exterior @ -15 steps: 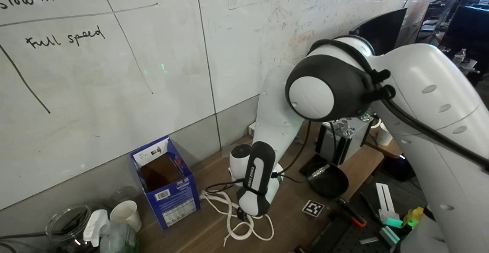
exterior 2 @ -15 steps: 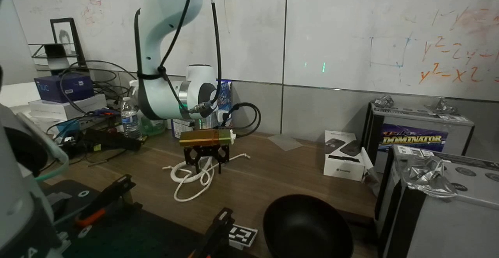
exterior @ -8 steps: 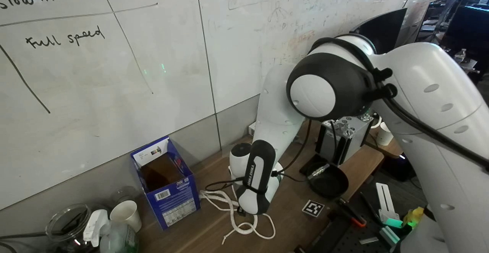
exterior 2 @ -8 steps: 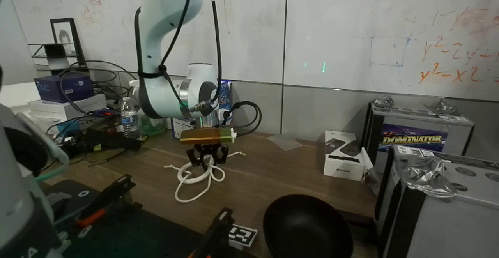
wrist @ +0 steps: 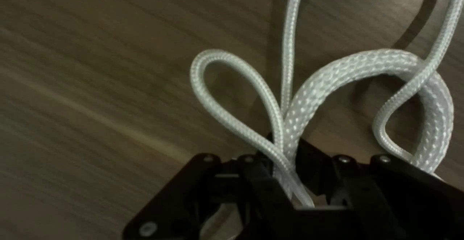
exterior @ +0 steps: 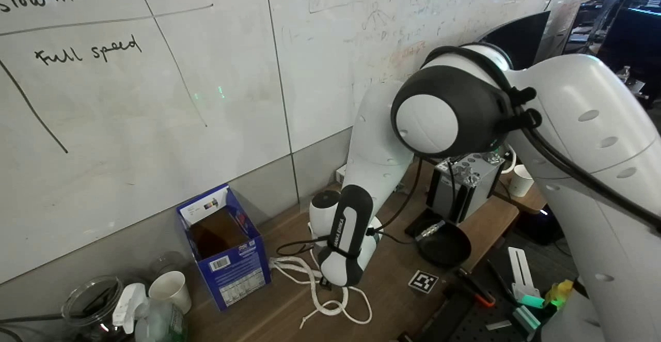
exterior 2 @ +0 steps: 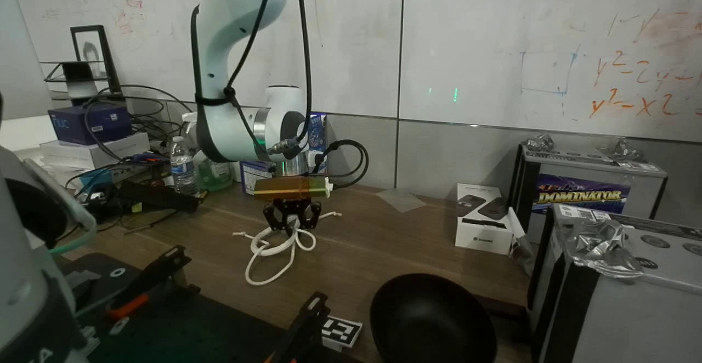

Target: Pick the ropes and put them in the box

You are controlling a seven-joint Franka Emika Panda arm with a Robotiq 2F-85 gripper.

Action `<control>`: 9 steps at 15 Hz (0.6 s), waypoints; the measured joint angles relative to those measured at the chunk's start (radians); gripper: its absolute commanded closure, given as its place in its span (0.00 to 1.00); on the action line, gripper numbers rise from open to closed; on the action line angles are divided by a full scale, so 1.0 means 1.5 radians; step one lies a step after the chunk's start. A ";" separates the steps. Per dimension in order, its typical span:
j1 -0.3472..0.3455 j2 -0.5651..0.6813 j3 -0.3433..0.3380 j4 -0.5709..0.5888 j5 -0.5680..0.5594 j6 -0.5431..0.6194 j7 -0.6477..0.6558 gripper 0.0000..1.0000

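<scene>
Fingers (wrist: 311, 169) round ropes (wrist: 316, 89) — outside box (exterior: 233, 277)

"Full speed" on whiteboard (exterior: 237, 83), "DOMINATOR" on grey case (exterior 2: 595, 172)

In an exterior view I look down past the white Franka arm (exterior: 428, 125), aslant to the whiteboard (exterior: 206, 73) and into the blue box (exterior: 235, 267). In an exterior view I face that board more levelly, the black pan (exterior 2: 433, 319) near the lens. My wrist view peers down, close, over the black gripper (wrist: 284, 160) onto white braided rope (wrist: 306, 106). Both exterior views share the rope and wooden table (exterior 2: 395, 242).
</scene>
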 measured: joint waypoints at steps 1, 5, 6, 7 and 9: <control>-0.005 -0.011 0.004 0.000 0.000 -0.012 0.000 0.94; -0.035 -0.109 0.034 -0.011 0.004 -0.090 0.001 0.95; -0.045 -0.141 0.046 -0.015 0.008 -0.112 0.001 0.95; -0.054 -0.176 0.057 -0.020 0.015 -0.135 0.002 0.95; -0.065 -0.243 0.078 -0.026 0.038 -0.173 0.005 0.95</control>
